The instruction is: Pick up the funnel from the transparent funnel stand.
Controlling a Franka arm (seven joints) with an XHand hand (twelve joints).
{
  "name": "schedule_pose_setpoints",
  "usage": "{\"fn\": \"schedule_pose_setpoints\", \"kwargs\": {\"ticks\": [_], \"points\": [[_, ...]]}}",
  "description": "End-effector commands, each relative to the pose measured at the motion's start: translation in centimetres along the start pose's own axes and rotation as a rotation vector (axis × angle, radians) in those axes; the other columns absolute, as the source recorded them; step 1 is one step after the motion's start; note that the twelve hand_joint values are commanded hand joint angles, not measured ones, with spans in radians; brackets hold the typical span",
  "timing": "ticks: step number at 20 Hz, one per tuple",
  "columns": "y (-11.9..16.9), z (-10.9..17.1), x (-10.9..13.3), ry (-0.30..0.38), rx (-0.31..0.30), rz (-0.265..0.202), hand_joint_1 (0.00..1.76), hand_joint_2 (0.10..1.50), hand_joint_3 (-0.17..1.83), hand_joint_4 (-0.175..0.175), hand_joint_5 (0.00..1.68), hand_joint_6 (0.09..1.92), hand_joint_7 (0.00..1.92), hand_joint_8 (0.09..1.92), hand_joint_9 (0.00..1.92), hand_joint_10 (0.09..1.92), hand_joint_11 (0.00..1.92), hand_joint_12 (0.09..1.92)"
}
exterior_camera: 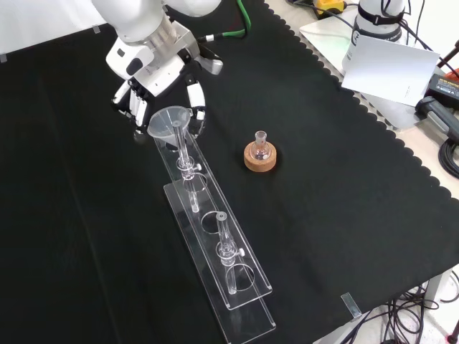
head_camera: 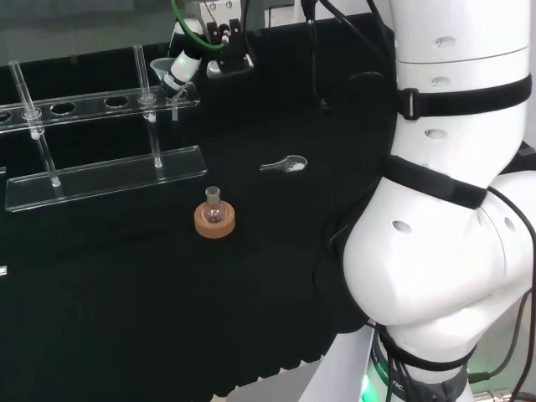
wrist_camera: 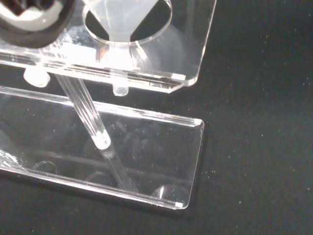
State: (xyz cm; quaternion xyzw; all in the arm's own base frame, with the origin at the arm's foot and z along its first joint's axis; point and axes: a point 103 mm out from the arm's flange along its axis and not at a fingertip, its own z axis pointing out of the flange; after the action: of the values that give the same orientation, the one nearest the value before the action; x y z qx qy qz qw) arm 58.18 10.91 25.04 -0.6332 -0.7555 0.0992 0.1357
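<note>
Stand: one clear funnel stand (exterior_camera: 215, 269), running from the front view's upper left down to its lower middle; two upright posts.
Funnel: one funnel (exterior_camera: 171, 123) seated in the stand's far end hole.
Hand: one hand (exterior_camera: 154, 89), fingers curled around the funnel's cone; contact unclear.
Flask: one small flask (exterior_camera: 259, 142) on a cork ring (exterior_camera: 259, 158), right of the stand, apart.
Room: bare black cloth (exterior_camera: 344, 201) to the right.

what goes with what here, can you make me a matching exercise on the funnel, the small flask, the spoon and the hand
Things:
1. funnel
2. small flask
3. spoon
4. hand

States:
a. lying flat on the black cloth
b. seated in the end hole of the clear stand
c. upright on a cork ring
d. fingers on both sides of the funnel

Pairs: 1-b, 2-c, 3-a, 4-d
</note>
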Motion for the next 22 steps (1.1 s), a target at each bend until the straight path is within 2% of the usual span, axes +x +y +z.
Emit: {"fn": "schedule_pose_setpoints", "kwargs": {"ticks": [1, 5, 9, 13, 22], "points": [[-0.5, -1.5, 0.2, -0.032, -0.052, 0.003, 0.81, 0.55, 0.52, -0.006, 0.75, 0.15, 0.95, 0.54, 0.85, 0.44, 0.21, 1.47], [-1.4, -4.1, 0.9, -0.076, -0.129, 0.005, 0.81, 0.54, 0.53, -0.006, 0.73, 0.22, 0.96, 0.53, 0.87, 0.41, 0.22, 1.46], [-2.3, -5.7, 1.7, -0.108, -0.167, 0.000, 0.81, 0.54, 0.54, -0.006, 0.66, 0.40, 0.96, 0.54, 0.88, 0.38, 0.23, 1.45], [-3.8, -7.6, 2.5, -0.150, -0.224, 0.004, 0.82, 0.54, 0.55, -0.005, 0.64, 0.43, 0.96, 0.53, 0.88, 0.38, 0.24, 1.45], [-6.8, -9.0, 3.8, -0.189, -0.242, 0.000, 0.82, 0.53, 0.58, -0.004, 0.62, 0.48, 0.95, 0.54, 0.87, 0.38, 0.24, 1.45]]}}
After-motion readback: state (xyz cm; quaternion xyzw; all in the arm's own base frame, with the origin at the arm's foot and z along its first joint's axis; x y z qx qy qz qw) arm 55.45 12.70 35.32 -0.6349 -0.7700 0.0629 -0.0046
